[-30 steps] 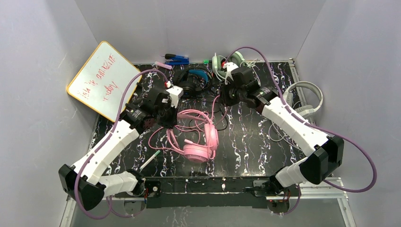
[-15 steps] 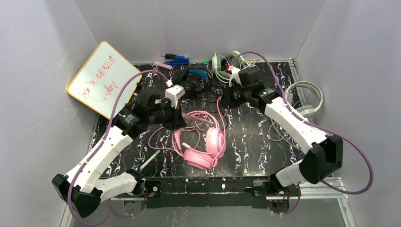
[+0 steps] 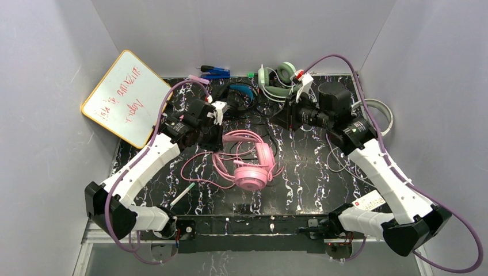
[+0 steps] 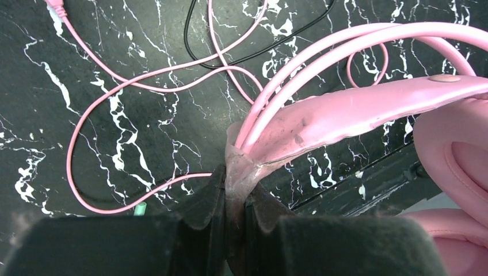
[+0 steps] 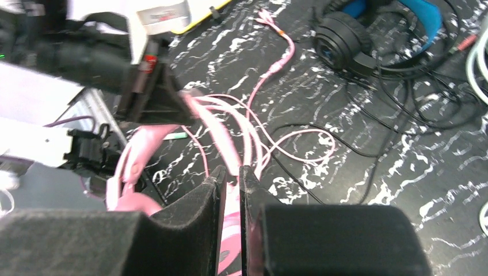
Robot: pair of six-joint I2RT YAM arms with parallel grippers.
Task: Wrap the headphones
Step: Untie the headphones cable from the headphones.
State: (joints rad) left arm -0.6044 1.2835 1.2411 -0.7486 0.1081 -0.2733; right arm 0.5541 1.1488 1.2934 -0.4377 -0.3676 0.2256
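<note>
The pink headphones (image 3: 251, 172) hang over mid-table with their thin pink cord (image 3: 193, 172) looped to the left. My left gripper (image 3: 218, 140) is shut on the left end of the pink headband (image 4: 357, 109), and in the left wrist view the jaws (image 4: 235, 190) pinch that worn end. My right gripper (image 3: 286, 119) hovers right of the headband, jaws nearly together. In the right wrist view, the pink headband and cord show beyond its narrow gap (image 5: 231, 175). Black-and-blue headphones (image 3: 239, 95) and a pale headset (image 3: 276, 80) lie at the back.
A whiteboard (image 3: 124, 98) leans against the left wall. Black cords (image 5: 403, 103) sprawl over the marbled table (image 3: 305, 178) behind the pink set. A white headset (image 3: 380, 106) sits at the right edge behind my right arm. A green-tipped pen (image 3: 183, 194) lies front left, and blue tools (image 3: 216, 72) at the back.
The right arm has risen and turned. The left gripper has barely moved, and the pink headphones are still over mid-table.
</note>
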